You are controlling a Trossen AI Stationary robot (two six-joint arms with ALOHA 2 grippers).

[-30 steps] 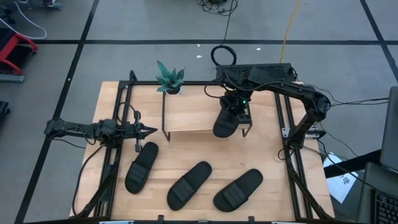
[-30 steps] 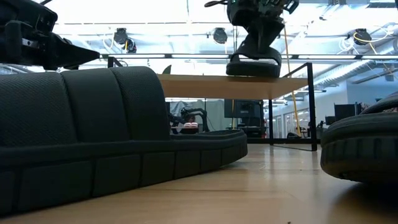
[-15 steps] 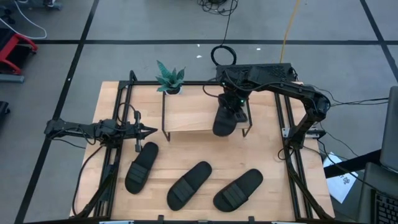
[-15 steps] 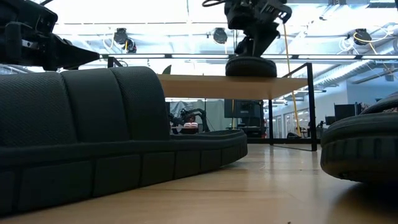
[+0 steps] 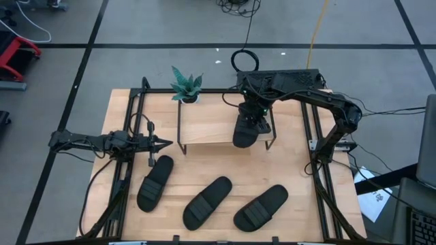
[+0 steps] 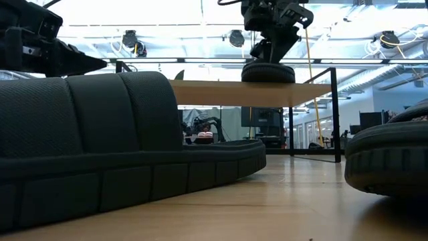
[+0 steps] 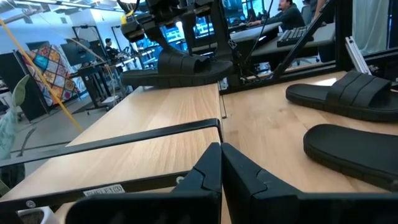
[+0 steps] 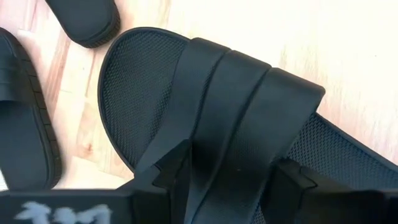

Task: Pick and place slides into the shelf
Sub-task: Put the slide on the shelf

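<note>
- While three slides lie on the desk, the fourth slide rests on the right end of the shelf, in the upper middle of the high view, its near end reaching past the shelf's front edge.
- Directly over that sandal sits the right hand; in its wrist view the two fingers stand on either side of the ribbed strap with a little space, parted to a middling width and not pressing the strap.
- In the low view this sandal lies flat on the light wood board, with the right hand just above it.
- Below the shelf, across the lower half of the high view, the other three form a row: left slide, middle slide, right slide, each angled and apart from its neighbours.
- At the left edge of the desk the left hand hovers, fingers pressed together on nothing, pointing toward the shelf's left leg.
- A small potted plant stands just behind the shelf's left corner.
</note>
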